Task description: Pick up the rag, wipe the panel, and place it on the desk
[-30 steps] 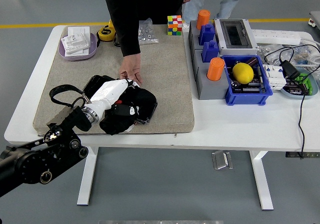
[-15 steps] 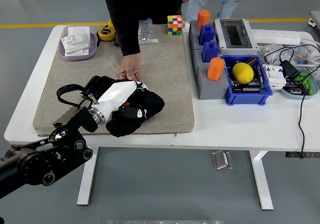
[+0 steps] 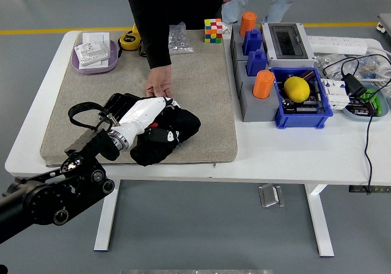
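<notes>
My left hand, white with a black arm, comes in from the lower left and lies on the black rag, its fingers closed on the cloth. The rag is bunched on a dark panel that lies on the tan mat; the rag and hand hide most of the panel. A person's hand rests on the panel's far edge, just beyond my fingertips. A black strap loop lies to the left of my wrist. My right arm is out of view.
A purple dish with white parts, a yellow tape measure and a colour cube sit at the back. Grey blocks with orange cylinders, a blue bin with a yellow ball and cables are at the right.
My left hand and the rag slid to the right and slightly away over the panel a second ago, and have barely moved since. The person's hand stayed at the panel's edge.
</notes>
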Controlling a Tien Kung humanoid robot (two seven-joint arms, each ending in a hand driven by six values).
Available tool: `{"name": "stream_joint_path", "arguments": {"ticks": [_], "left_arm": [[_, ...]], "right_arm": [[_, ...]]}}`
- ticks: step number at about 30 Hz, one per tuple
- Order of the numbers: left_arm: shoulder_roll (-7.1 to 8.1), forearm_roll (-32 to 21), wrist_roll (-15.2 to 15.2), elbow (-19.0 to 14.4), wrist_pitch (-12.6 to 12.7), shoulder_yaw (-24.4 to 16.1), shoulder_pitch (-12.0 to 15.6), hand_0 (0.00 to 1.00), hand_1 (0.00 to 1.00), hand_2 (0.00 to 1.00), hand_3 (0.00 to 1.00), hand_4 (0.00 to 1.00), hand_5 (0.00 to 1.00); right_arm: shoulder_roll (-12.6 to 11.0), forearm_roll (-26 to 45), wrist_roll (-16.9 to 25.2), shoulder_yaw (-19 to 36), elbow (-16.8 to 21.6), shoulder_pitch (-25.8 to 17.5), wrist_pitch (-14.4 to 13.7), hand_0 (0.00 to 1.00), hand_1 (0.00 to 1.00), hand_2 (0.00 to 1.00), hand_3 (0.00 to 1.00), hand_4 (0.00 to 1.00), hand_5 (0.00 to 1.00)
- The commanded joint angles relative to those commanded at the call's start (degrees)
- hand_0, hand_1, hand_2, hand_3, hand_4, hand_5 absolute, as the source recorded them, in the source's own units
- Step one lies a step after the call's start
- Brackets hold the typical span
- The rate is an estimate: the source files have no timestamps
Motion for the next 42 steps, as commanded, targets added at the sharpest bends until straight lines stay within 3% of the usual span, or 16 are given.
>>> {"name": "stream_joint_path", "arguments": {"ticks": [10, 24, 31, 42], "left_arm": [[0.74, 2.07, 1.38, 2.68, 2.07, -2.36, 0.44, 0.233, 0.192, 0.550, 0.417, 0.285, 0.002], [1.99, 2.21, 1.34, 5.47, 2.92, -3.82, 0.31, 0.228, 0.193, 0.547, 0.419, 0.279, 0.002], [2.03, 2.98, 0.39, 8.46, 4.12, -7.64, 1.09, 0.224, 0.192, 0.543, 0.420, 0.278, 0.002], [3.68, 3.53, -0.28, 10.39, 5.27, -10.46, 1.20, 0.224, 0.192, 0.539, 0.421, 0.279, 0.002]], "right_arm": [[0.14, -0.18, 0.04, 0.31, -0.01, -0.05, 0.01, 0.720, 0.626, 0.670, 0.582, 0.974, 0.549], [0.19, -0.19, -0.06, 0.42, -0.12, -0.14, 0.15, 0.720, 0.627, 0.669, 0.582, 0.974, 0.549], [0.28, -0.24, -0.08, 0.61, -0.14, -0.22, 0.15, 0.720, 0.627, 0.669, 0.582, 0.974, 0.549], [0.24, -0.13, -0.02, 0.56, 0.01, -0.07, 0.06, 0.720, 0.627, 0.669, 0.583, 0.974, 0.550]]}}
